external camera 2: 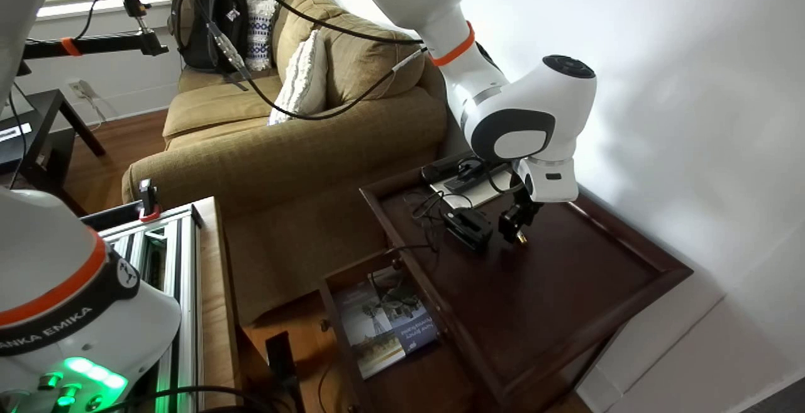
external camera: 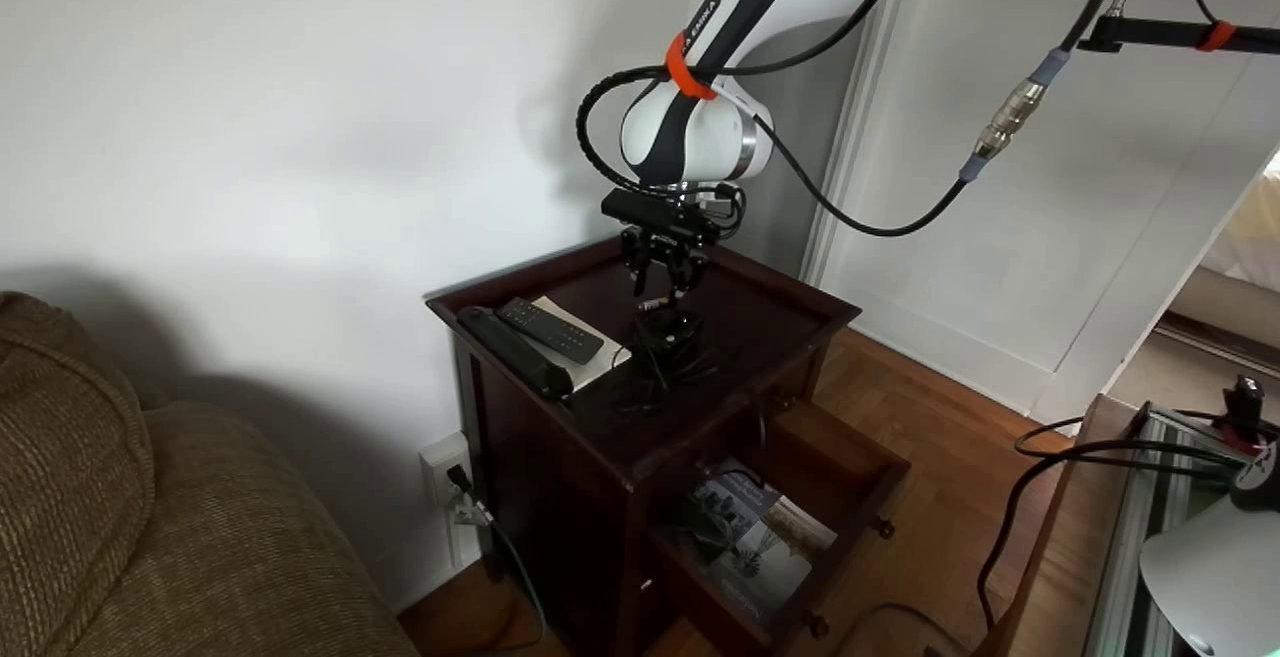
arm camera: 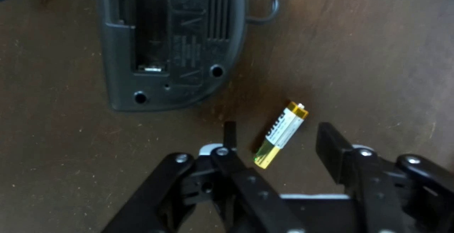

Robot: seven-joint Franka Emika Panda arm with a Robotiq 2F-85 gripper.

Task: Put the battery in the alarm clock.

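Tabletop (arm camera: 372,66) held loose batt (arm camera: 281,134) btwn your gripper's (arm camera: 278,140) spread fingers (arm camera: 330,151); clock (arm camera: 191,94) bay (arm camera: 151,31) uncovered, looked empty; pickup + insertion remained

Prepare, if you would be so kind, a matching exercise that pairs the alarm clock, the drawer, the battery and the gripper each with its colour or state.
Column one
1. alarm clock
2. drawer
3. battery
4. gripper

Column two
A. gold and white
B. fingers apart, nothing gripped
C. black, with an uncovered compartment
D. pulled out

Right pairs: 1-C, 2-D, 3-A, 4-B
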